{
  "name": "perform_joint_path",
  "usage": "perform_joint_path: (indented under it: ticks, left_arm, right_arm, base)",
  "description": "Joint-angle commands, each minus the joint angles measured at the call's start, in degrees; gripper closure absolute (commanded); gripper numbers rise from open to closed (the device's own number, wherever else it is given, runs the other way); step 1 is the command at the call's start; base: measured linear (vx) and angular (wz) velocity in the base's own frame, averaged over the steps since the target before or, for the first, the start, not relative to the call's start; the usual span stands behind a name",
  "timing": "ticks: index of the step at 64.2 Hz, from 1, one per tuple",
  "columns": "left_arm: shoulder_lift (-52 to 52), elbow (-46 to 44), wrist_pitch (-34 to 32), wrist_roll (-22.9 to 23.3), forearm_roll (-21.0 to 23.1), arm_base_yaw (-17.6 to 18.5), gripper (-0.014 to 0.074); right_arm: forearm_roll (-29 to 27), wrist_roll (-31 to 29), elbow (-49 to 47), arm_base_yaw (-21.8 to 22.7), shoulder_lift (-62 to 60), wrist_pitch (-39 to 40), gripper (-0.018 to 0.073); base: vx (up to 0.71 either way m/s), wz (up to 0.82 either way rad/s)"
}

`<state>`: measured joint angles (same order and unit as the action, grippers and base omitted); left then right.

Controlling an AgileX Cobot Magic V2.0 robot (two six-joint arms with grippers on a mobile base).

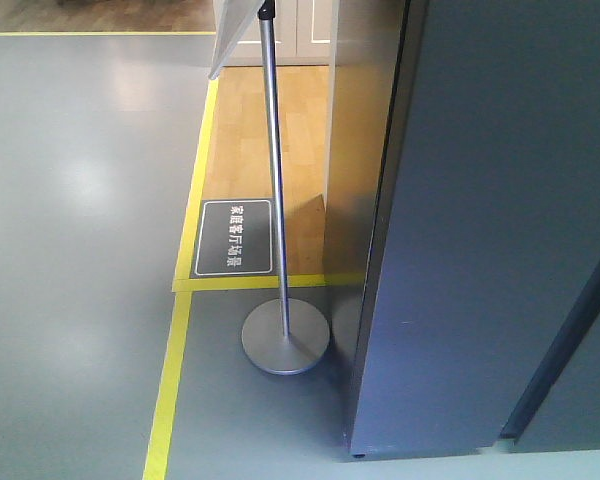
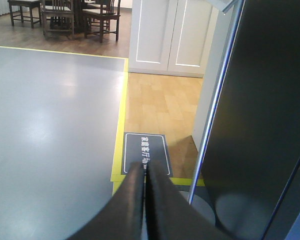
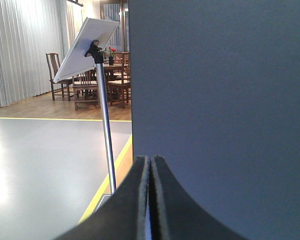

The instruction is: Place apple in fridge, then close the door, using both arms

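Note:
The tall dark grey fridge (image 1: 490,220) fills the right of the front view, its outer face towards me and its door (image 1: 580,340) shut, with a dark seam at the lower right. It also shows in the left wrist view (image 2: 265,115) and the right wrist view (image 3: 220,100). No white interior shows. The apple is out of view. My left gripper (image 2: 145,167) is shut and empty, above the floor left of the fridge. My right gripper (image 3: 151,159) is shut and empty, close in front of the fridge's grey face.
A sign stand with a steel pole (image 1: 273,170) and round base (image 1: 285,335) stands just left of the fridge. Yellow floor tape (image 1: 170,380) and a dark floor label (image 1: 235,237) lie nearby. Wooden chairs (image 2: 65,15) and white cabinet doors (image 2: 165,35) stand farther back.

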<state>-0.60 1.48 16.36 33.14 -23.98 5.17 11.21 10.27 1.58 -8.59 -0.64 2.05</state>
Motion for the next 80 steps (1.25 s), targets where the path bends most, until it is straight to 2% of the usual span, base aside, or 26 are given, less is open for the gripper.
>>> perform_joint_path:
  ticks: [1, 21, 80]
  left_arm:
    - [-0.36, 1.51, -3.99, 0.42, 0.13, -0.08, 0.0604]
    - [-0.36, 1.51, -3.99, 0.42, 0.13, -0.08, 0.0604]
    - [-0.36, 1.51, -3.99, 0.42, 0.13, -0.08, 0.0603]
  right_arm:
    - [0.05, -0.07, 0.84, 0.09, -0.89, 3.52, 0.0563]
    - [-1.34, -0.02, 0.84, 5.26, -0.89, 5.51, 0.0563]
    - [-1.30, -0.02, 0.84, 5.07, -0.89, 5.28, 0.0563]
  base:
    - [0.00, 0.00]
    - [0.00, 0.00]
    - [0.00, 0.00]
